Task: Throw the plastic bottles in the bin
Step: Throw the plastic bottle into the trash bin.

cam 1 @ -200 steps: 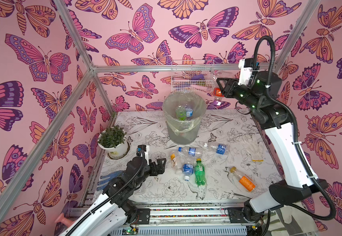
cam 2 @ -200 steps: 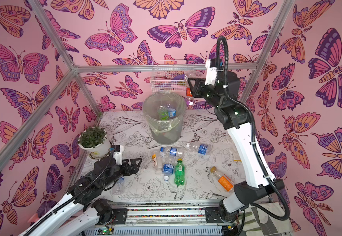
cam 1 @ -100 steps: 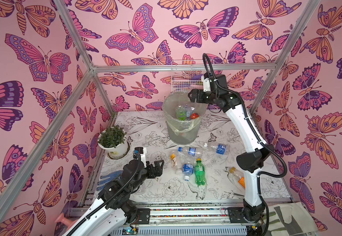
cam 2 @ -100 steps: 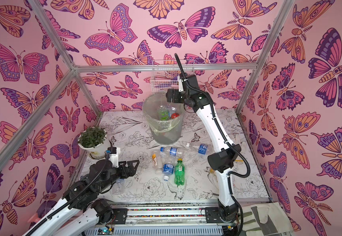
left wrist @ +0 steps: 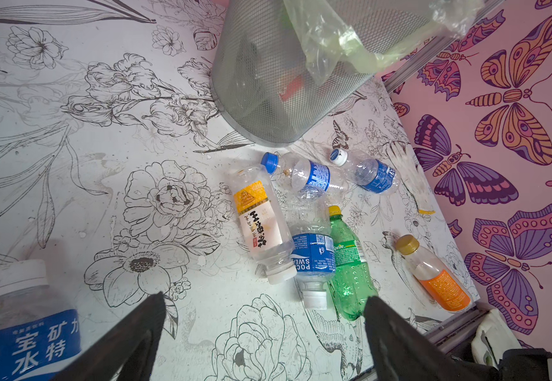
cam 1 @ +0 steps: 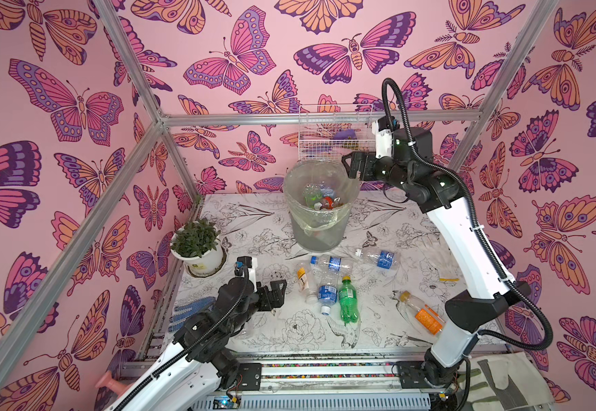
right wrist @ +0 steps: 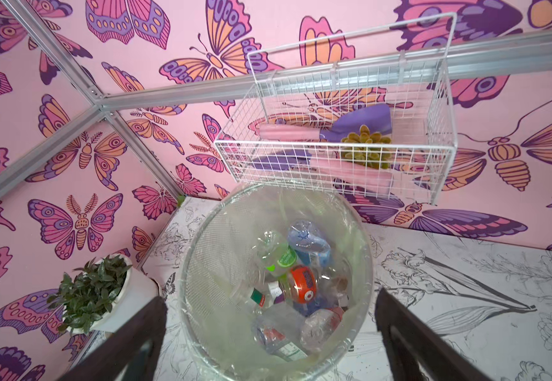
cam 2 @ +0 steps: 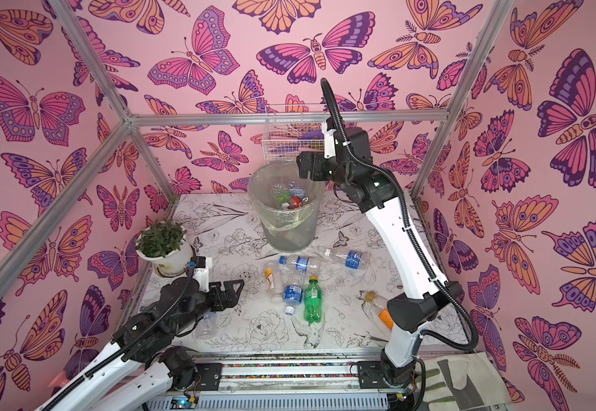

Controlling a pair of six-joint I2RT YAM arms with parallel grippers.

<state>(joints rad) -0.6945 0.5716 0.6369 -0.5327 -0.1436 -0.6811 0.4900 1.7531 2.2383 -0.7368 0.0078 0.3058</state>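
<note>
Above the bin (cam 1: 311, 237), right gripper (cam 1: 348, 167) gapes empty.

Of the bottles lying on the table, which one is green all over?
The green bottle with the yellow cap, lying beside the blue-labelled bottle with a white cap. All the others are clear plastic with blue, yellow or orange labels.

The right hand (cam 1: 349, 166), earlier gripping the red-labelled bottle (right wrist: 302, 283) beside the bin (cam 1: 319, 235), now has its jaws spread, empty; that bottle lies inside the bin.
</note>
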